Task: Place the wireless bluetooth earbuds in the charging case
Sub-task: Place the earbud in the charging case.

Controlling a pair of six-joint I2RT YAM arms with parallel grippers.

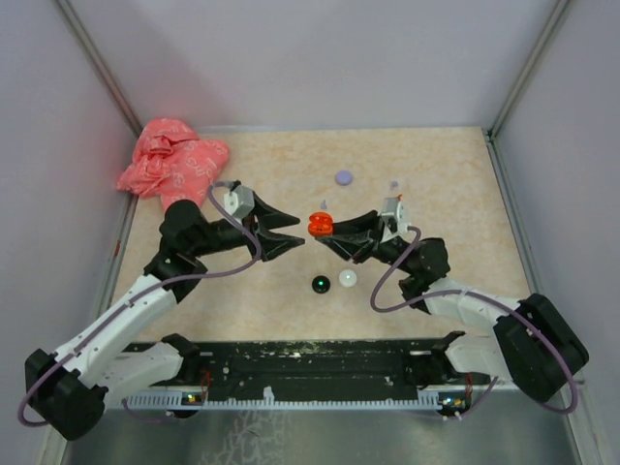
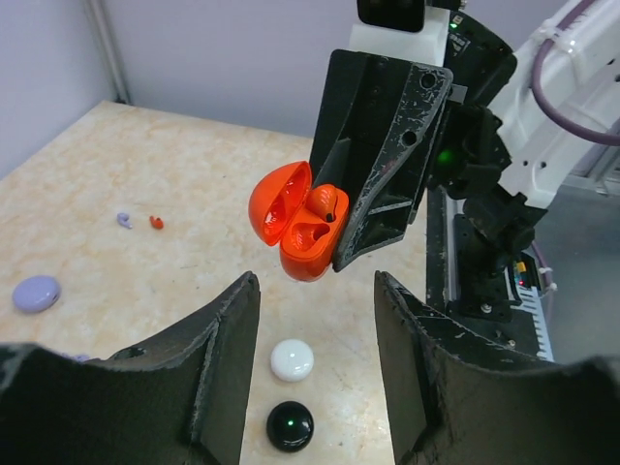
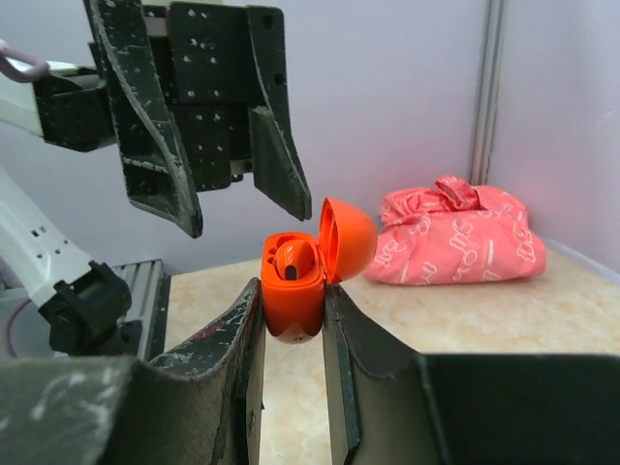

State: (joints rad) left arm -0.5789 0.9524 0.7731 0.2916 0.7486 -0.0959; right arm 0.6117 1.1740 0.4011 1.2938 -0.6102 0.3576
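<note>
From above, my right pincer (image 1: 327,233) sits at the centre of the frame, clenched on the orange-red charging case (image 1: 320,224) and holding it off the table (image 1: 436,213). My left pincer (image 1: 296,236) faces it from just left, released and carrying nothing. Below them lie a black disc (image 1: 320,283) and a white disc (image 1: 347,278); a lilac disc (image 1: 344,177) rests higher up, and a pink bag (image 1: 174,160) fills the upper-left corner. In my left wrist view the case hangs mid-frame with its lid (image 2: 279,199) swung open to the left. A seated earbud (image 2: 327,201) fills the upper well, and the lower well looks bare. At the left of that frame a loose orange-red earbud (image 2: 156,222) lies on the table just beside a lilac earbud (image 2: 124,220). My right wrist view shows the case pinched at its lower body between both fingers (image 3: 228,358), lid tipped right, one bud in place, and my left pincer spread above it. I judge the case half filled. Next my left pincer should turn to the loose orange-red earbud, close on it, and carry it over the bare well while my right holds steady.
</note>
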